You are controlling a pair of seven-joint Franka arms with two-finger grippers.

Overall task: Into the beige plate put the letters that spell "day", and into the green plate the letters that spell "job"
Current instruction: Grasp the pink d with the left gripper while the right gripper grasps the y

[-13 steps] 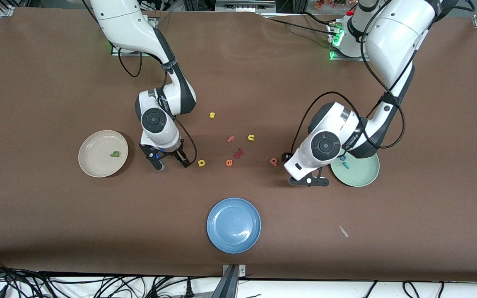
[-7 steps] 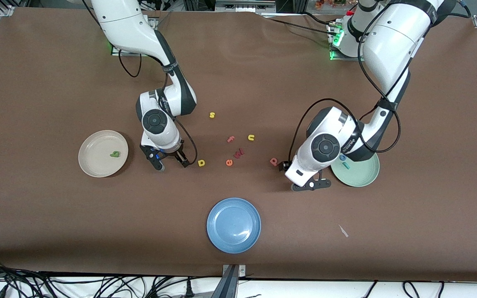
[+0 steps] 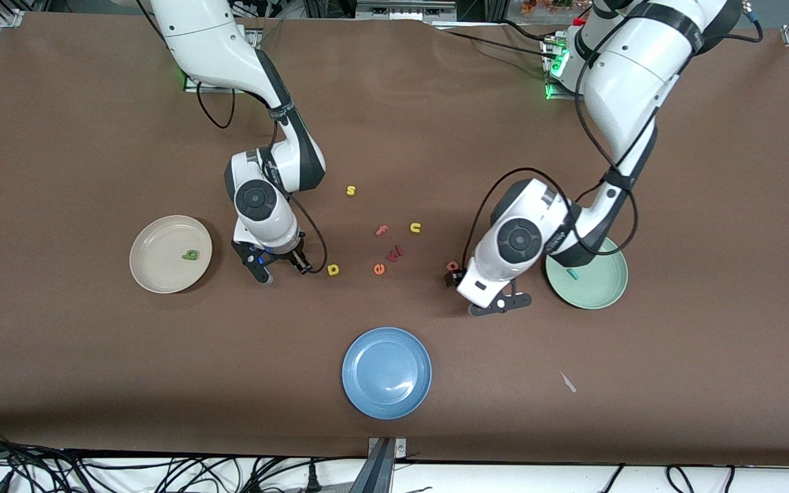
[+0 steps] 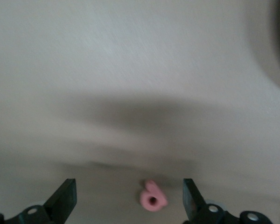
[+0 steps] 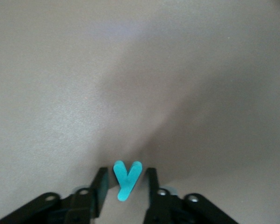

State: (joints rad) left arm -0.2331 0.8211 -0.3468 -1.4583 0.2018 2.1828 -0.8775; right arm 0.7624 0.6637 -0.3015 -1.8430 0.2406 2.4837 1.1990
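1. Nearest the front camera sits a blue plate (image 3: pixel 386 372), with a small white scrap (image 3: pixel 568 382) on the worktop toward the left arm's end.
2. The left gripper (image 4: pixel 128 187) hangs low over the worktop just beside the green plate (image 3: pixel 596 298). Its fingers are spread wide and hold nothing. In the left wrist view the pink b (image 3: pixel 452 266) shows between them, lying flat and touching neither finger.
3. The green plate holds the teal j (image 3: pixel 572 274). The left arm covers part of the plate, so the blue o cannot be seen.
4. The right gripper (image 3: pixel 281 269) is down at the worktop, between the beige plate (image 3: pixel 155 274) and the yellow d (image 3: pixel 333 270). Its fingers are closing on the teal y (image 5: pixel 126 178), one at each side of the letter.
5. The beige plate, toward the right arm's end, holds the green a (image 3: pixel 190 255).
6. The yellow d lies on the worktop just beside the right gripper. An orange e (image 3: pixel 379 269) lies between it and the pink b.
7. Farther from the camera lie a dark red letter (image 3: pixel 395 253), then a pink f (image 3: pixel 381 231) and a yellow u (image 3: pixel 415 227). A yellow s (image 3: pixel 351 190) lies farthest.
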